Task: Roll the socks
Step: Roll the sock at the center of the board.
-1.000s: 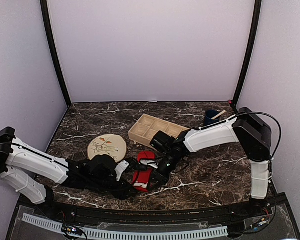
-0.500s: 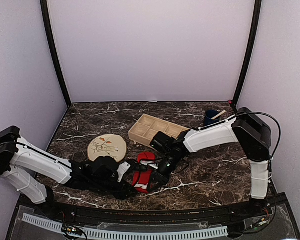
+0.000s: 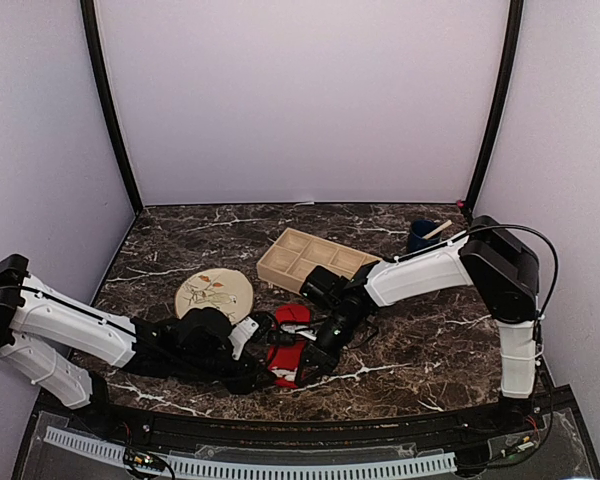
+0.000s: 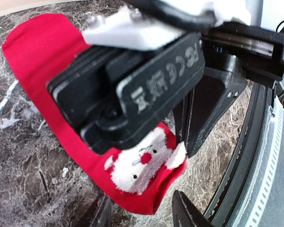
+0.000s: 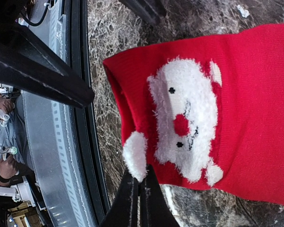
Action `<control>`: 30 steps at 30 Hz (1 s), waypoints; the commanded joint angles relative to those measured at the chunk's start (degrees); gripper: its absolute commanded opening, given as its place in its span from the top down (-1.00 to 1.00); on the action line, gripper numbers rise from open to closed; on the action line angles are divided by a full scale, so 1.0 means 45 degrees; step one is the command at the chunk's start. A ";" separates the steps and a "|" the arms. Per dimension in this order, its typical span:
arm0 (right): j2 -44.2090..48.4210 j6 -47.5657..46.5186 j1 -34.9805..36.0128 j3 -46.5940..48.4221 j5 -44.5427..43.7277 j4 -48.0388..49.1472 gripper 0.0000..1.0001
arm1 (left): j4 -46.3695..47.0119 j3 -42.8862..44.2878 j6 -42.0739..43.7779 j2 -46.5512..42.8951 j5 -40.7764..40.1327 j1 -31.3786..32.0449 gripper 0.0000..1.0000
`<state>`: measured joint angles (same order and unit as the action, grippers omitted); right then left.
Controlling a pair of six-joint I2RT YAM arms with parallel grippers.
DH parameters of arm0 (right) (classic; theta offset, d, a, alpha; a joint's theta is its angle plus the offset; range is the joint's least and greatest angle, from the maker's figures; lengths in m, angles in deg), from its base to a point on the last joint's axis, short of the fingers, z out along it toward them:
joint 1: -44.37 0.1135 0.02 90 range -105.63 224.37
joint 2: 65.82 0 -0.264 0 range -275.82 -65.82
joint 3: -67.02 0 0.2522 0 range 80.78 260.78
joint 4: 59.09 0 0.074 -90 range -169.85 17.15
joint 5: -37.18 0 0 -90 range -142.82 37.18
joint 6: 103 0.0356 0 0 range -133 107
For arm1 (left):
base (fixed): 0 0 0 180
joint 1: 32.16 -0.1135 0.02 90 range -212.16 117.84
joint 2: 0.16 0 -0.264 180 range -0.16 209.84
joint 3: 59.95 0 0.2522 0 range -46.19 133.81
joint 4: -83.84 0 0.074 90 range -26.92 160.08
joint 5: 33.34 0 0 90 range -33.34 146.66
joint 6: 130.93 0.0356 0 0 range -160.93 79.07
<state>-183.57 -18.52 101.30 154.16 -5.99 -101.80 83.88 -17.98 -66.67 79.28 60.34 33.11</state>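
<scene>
One of the red socks (image 4: 42,71) lies flat on the marble, its white fuzzy face (image 4: 139,165) near the front edge. In the top view red fabric (image 3: 283,358) shows in two patches; I cannot tell whether that is one sock or two. My left gripper (image 4: 144,215) is open, one finger on each side of the sock's near end. My right gripper (image 5: 138,187) is shut, and its fingertips touch a white tuft (image 5: 134,153) at the sock's edge. From above, the left gripper (image 3: 262,368) and right gripper (image 3: 312,362) flank the sock.
A round beige plate (image 3: 214,295) lies left of the socks. A wooden compartment tray (image 3: 315,258) sits behind them, and a blue cup (image 3: 423,236) at the back right. The black table rim (image 5: 83,142) runs close beside the sock.
My left gripper's jaws have narrowed around the sock's near end, and the left arm has shifted slightly. The right gripper and the sock have stayed put.
</scene>
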 commanded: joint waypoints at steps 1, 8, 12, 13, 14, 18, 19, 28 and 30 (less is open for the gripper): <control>-0.0123 -0.0199 -0.0111 0.0304 0.0299 -0.0114 1.00 | 0.0061 0.0218 0.0470 0.0116 0.0410 0.0102 0.08; -0.0084 -0.0199 -0.0111 0.0274 0.0343 -0.0129 1.00 | 0.0251 0.0467 0.0752 0.0674 0.0999 0.0220 0.13; -0.0122 -0.0218 -0.0111 0.0347 0.0391 -0.0148 1.00 | 0.0306 0.0526 0.0776 0.0798 0.1028 0.0238 0.20; -0.0136 -0.0219 -0.0111 0.0362 0.0392 -0.0166 1.00 | 0.0318 0.0521 0.0795 0.0818 0.1011 0.0240 0.23; -0.0150 -0.0219 -0.0111 0.0371 0.0397 -0.0168 1.00 | 0.0330 0.0523 0.0787 0.0823 0.0999 0.0240 0.26; -0.0165 -0.0238 -0.0111 0.0372 0.0396 -0.0168 1.00 | 0.0363 0.0527 0.0809 0.0890 0.1036 0.0240 0.38; -0.0161 -0.0238 -0.0111 0.0372 0.0395 -0.0163 1.00 | 0.0374 0.0541 0.0811 0.0900 0.1052 0.0240 0.41; -0.0133 -0.0219 -0.0136 0.0353 0.0380 -0.0169 1.00 | 0.0463 0.0600 0.0810 0.1224 0.1213 0.0240 0.64; -0.0141 -0.0202 -0.0131 0.0334 0.0394 -0.0159 1.00 | 0.0448 0.0625 0.0793 0.1281 0.1218 0.0240 0.68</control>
<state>-183.57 -18.72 101.30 154.38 -5.40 -102.71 85.11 -16.69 -63.61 84.64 64.87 33.94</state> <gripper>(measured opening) 0.008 0.174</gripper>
